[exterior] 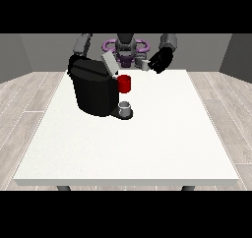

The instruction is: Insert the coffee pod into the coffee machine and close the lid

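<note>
One large white rectangular table (147, 148) fills the middle of the frame, robot small at top centre behind it. Bulky black coffee machine (93, 90) sits on the table in the upper left of the frame, its grey lid (109, 64) tilted up and open above the top. Red cylindrical part (125, 83) sticks out at the machine's right side, just above a small grey cup (125, 107) standing on the machine's black base. Small light grey coffee pod (144, 65) is in the air at upper centre-right, above the table's far edge, to the right of the open lid and apart from the machine. Black hand at the view's right (160, 61) is touching the pod, fingers curled round it, grasping it. Hand at the view's left (73, 61) is mostly hidden behind the machine's top left corner; fingers cannot be told. Grey wood-plank floor (29, 94) shows on both sides of the table.
</note>
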You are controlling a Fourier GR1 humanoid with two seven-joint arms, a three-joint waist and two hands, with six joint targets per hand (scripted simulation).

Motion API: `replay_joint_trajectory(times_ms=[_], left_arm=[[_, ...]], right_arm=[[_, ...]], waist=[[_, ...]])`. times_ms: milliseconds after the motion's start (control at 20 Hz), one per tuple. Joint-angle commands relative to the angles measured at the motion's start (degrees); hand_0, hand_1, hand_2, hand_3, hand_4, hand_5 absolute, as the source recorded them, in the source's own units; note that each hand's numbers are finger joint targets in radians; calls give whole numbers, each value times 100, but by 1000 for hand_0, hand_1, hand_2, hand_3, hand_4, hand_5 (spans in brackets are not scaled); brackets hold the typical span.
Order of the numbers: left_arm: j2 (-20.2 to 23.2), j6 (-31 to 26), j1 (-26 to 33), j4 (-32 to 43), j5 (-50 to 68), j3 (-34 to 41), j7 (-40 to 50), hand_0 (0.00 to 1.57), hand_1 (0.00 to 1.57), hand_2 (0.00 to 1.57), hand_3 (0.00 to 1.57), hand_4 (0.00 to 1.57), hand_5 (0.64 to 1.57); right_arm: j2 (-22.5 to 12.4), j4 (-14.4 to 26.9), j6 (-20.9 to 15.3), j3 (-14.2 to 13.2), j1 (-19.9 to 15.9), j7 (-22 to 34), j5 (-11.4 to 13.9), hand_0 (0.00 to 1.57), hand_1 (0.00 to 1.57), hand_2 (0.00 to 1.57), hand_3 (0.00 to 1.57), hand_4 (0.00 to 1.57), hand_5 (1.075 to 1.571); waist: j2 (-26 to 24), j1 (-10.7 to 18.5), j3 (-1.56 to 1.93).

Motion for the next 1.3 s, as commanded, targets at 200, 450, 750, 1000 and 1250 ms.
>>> replay_joint_trajectory(times_ms=[200, 450, 750, 1000, 1250], left_arm=[[-218, -129, -644, -246, 237, 276, 600, 1365, 1365, 1412, 1359, 658, 1571], [-329, -138, -919, -389, 267, 279, 1005, 1459, 1459, 1448, 1335, 615, 1571], [50, 33, -1554, 32, 382, 705, 989, 1360, 1360, 1424, 1357, 614, 1571], [417, 180, -1933, 175, 493, 987, 692, 1388, 1388, 1442, 1356, 629, 1571], [592, 132, -2489, 285, 578, 1162, 1232, 1506, 1506, 1501, 1431, 604, 1571]], right_arm=[[-85, -98, 1, 93, -105, 44, 103, 0, 0, 0, 0, 154, 1571], [-215, 25, 214, -143, -256, 51, -191, 0, 0, 0, 0, 192, 1571], [-224, -111, 384, -166, -660, -48, -346, 0, 0, 0, 0, 257, 1571], [-176, -192, 489, 106, -630, -718, -51, 0, 0, 0, 0, 125, 1571], [-479, 116, 1046, 10, -887, -823, -225, 0, 0, 0, 0, 68, 1571]], waist=[[108, -203, -1], [135, -188, 0], [914, -580, 1], [1505, -739, 1], [1622, -766, 3]])
